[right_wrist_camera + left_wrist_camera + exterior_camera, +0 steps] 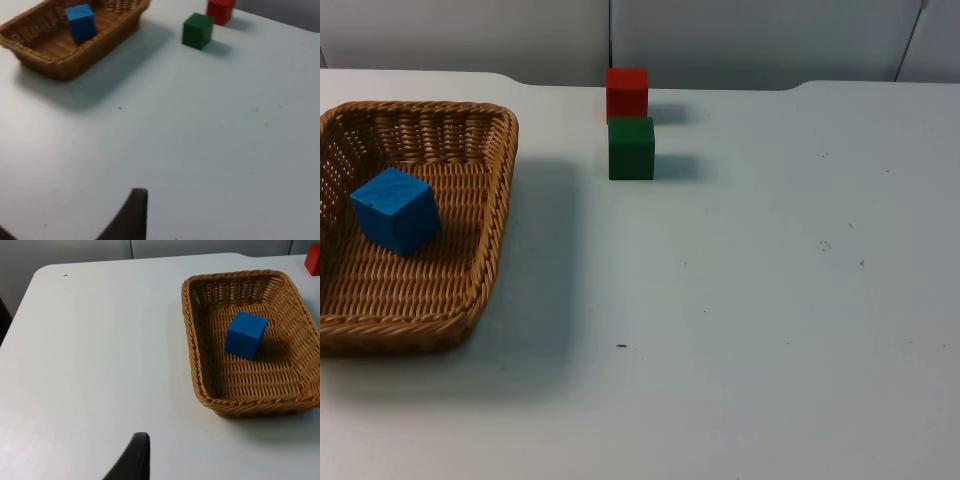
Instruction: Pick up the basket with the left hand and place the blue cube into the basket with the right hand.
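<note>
white tabletop (770, 300), woven wicker basket (500, 190)

the white table (770, 330) lies open across its middle, right side and near edge, giving a gripper wide room to pass. the wicker basket (498, 190) takes up the left side, its raised walls standing around the blue cube (396, 210), which can be reached only from above. the green cube (631, 148) and the red cube (626, 93) stand close together near the far edge, well apart from the basket, just before the grey wall (750, 40).
</note>
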